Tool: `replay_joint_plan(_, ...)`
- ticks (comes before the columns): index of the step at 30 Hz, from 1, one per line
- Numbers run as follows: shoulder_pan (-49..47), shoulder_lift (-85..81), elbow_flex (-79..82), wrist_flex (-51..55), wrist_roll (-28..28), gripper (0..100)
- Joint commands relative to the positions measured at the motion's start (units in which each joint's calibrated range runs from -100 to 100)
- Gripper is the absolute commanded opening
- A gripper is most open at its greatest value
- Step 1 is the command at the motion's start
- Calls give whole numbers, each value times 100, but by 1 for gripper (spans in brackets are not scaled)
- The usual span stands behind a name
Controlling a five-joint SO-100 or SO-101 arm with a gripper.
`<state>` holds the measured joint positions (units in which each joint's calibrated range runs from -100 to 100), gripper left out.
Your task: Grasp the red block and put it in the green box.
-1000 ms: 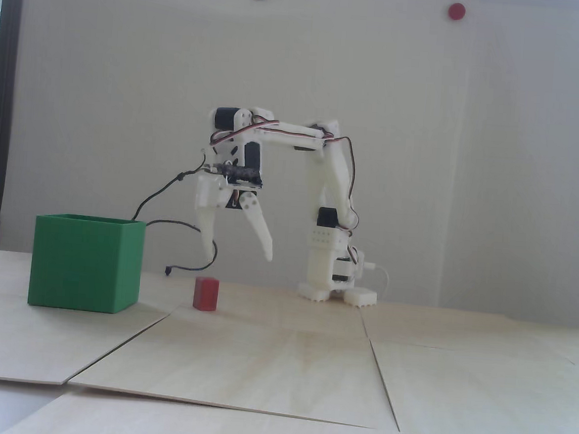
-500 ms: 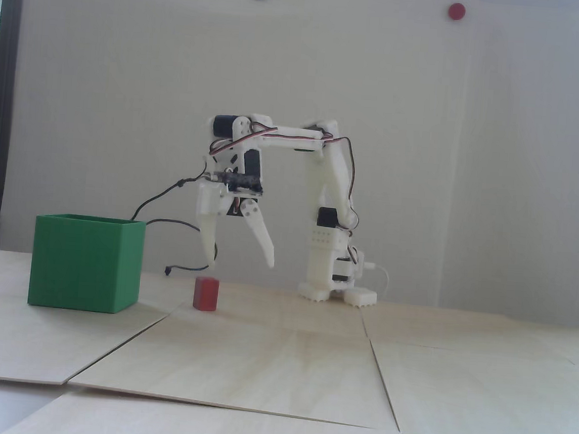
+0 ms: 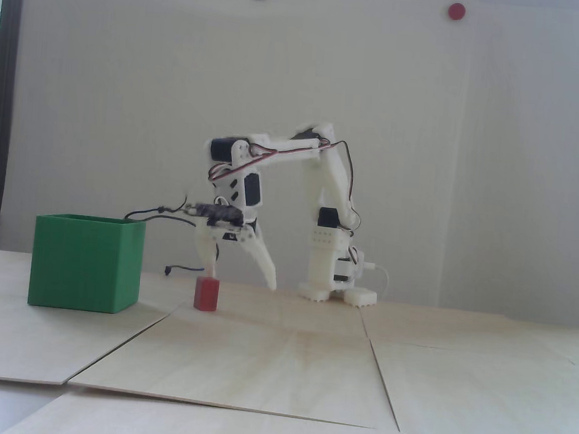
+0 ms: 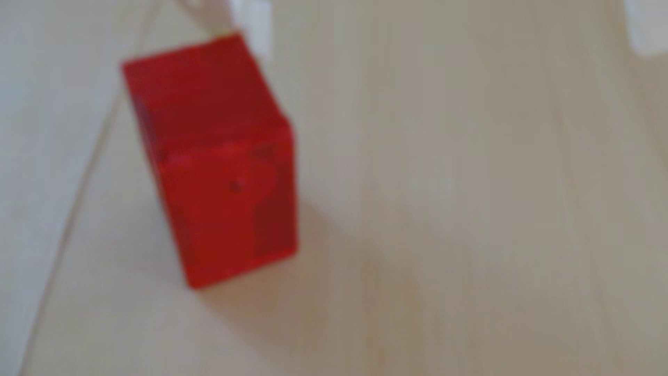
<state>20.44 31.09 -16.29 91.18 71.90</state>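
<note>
The red block (image 3: 207,294) stands upright on the wooden table, just right of the green box (image 3: 86,263). My white gripper (image 3: 242,276) hangs above the table, jaws wide open and empty. Its left fingertip (image 3: 210,268) is down just behind the block; the right fingertip (image 3: 271,281) is well off to the right. In the wrist view the block (image 4: 213,159) fills the left half, blurred, with one white fingertip (image 4: 257,25) just past its far edge and the other (image 4: 649,29) at the top right corner. The gripper (image 4: 452,27) has no hold on the block.
The arm's base (image 3: 336,287) stands at the back right of the block. A dark cable (image 3: 146,215) runs from the wrist over the box's rim. Seams between wooden panels (image 3: 269,364) cross the table. Round green and red dots sit on the wall.
</note>
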Motion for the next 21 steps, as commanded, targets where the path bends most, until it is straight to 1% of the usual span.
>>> replay_joint_plan(1,-62,-73,-101,-181,-849,36)
replay_joint_plan(4,-46,-113,-101,-181,-1281,36)
replay_joint_plan(12,-6,-144,-101,-189,-2723,36)
replay_joint_plan(18,2,-144,-65,-197,-3265,35)
replay_joint_plan(21,2,-144,-65,-248,-3843,29)
